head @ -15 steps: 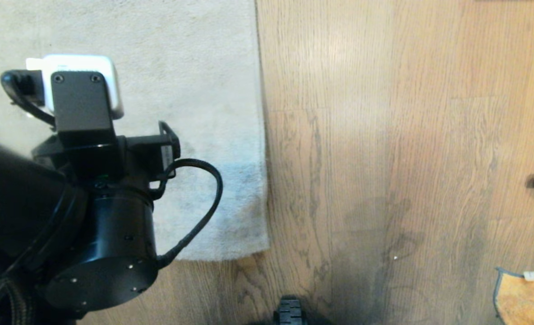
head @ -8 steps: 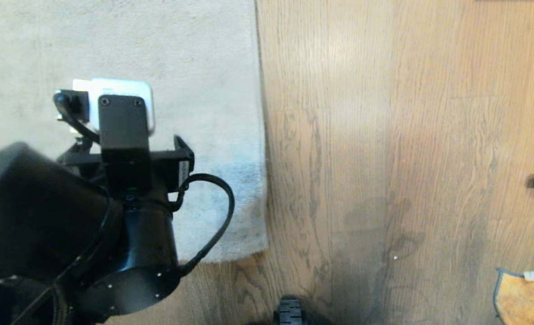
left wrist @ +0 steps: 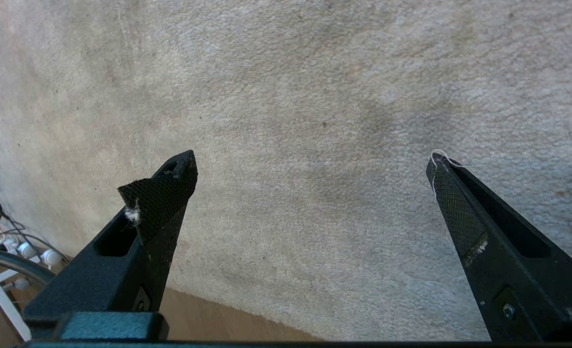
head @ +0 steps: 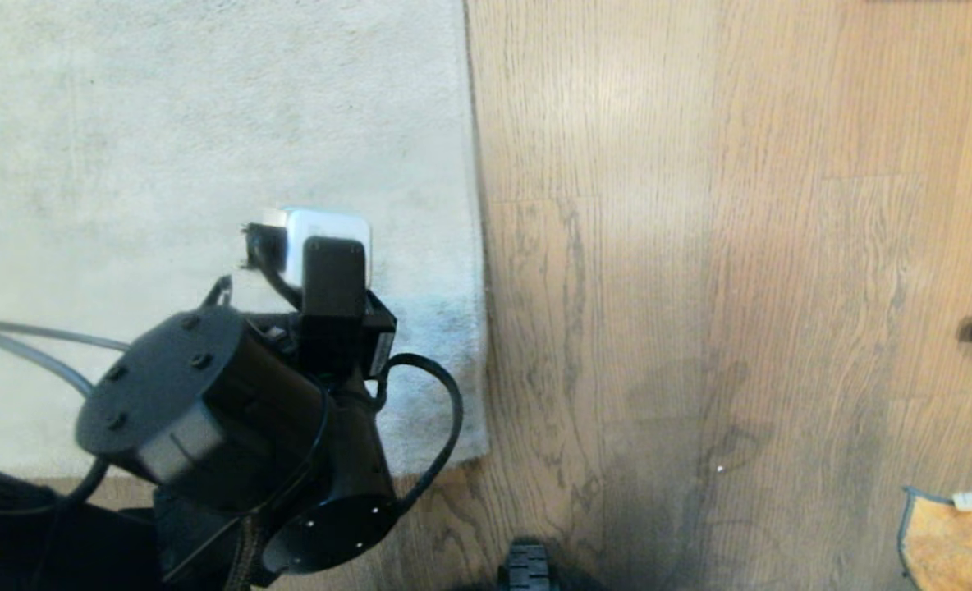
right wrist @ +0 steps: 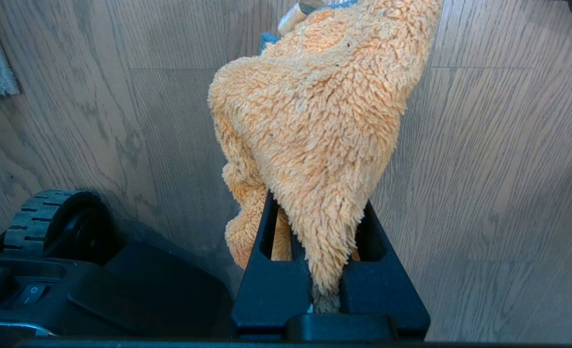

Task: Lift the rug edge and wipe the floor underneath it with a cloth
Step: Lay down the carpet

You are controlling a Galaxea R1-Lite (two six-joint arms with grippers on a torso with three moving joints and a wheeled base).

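- Two grippers noted: left gripper (left wrist: 310, 164) spread wide above the rug (head: 207, 123), lower left of head view; nothing held.
- Right gripper (right wrist: 329, 270) clamped the cloth (right wrist: 315, 121) over bare floor (head: 699, 246).
- Step judged: reaching for the rug edge (head: 476, 328); next, lower and pinch it.

Head camera looks straight down; both wrist cameras sit far apart, left over rug, right over bare floor (head: 699, 287).
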